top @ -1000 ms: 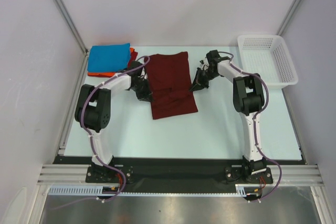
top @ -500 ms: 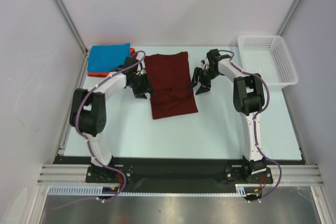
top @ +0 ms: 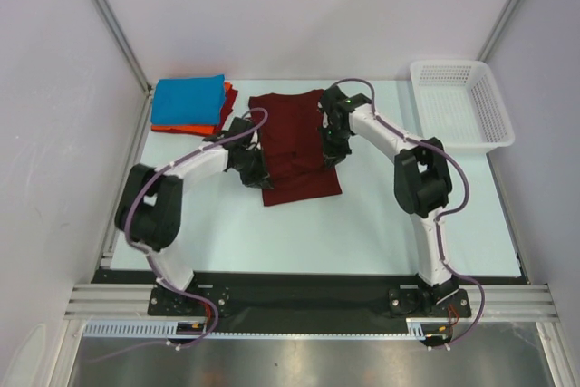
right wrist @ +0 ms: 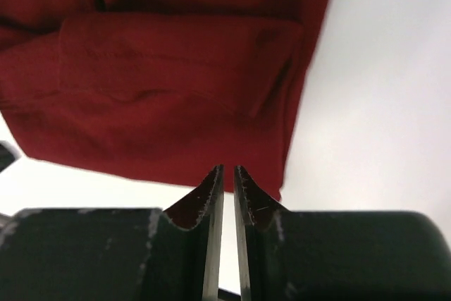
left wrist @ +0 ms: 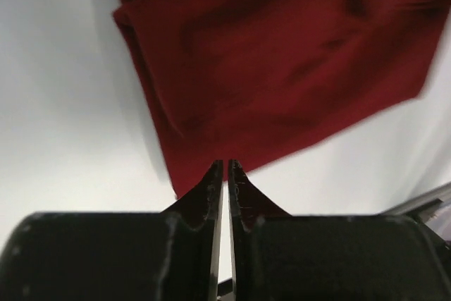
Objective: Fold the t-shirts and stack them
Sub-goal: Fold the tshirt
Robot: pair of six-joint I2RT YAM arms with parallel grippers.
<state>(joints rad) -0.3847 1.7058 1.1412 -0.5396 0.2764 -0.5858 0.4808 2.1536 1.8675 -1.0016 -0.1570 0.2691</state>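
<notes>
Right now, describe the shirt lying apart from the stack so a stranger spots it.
On the pale table, look midway along the far side, between the left hand and right hand. The maroon t-shirt lies alone; the blue t-shirt sits on the orange-red t-shirt in the far-left corner.

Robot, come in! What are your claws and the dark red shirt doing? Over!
Left gripper shut, right gripper shut, one at each side of the maroon shirt. Shirt is bunched across its middle, sides folded in. Nothing blocking it.
</notes>
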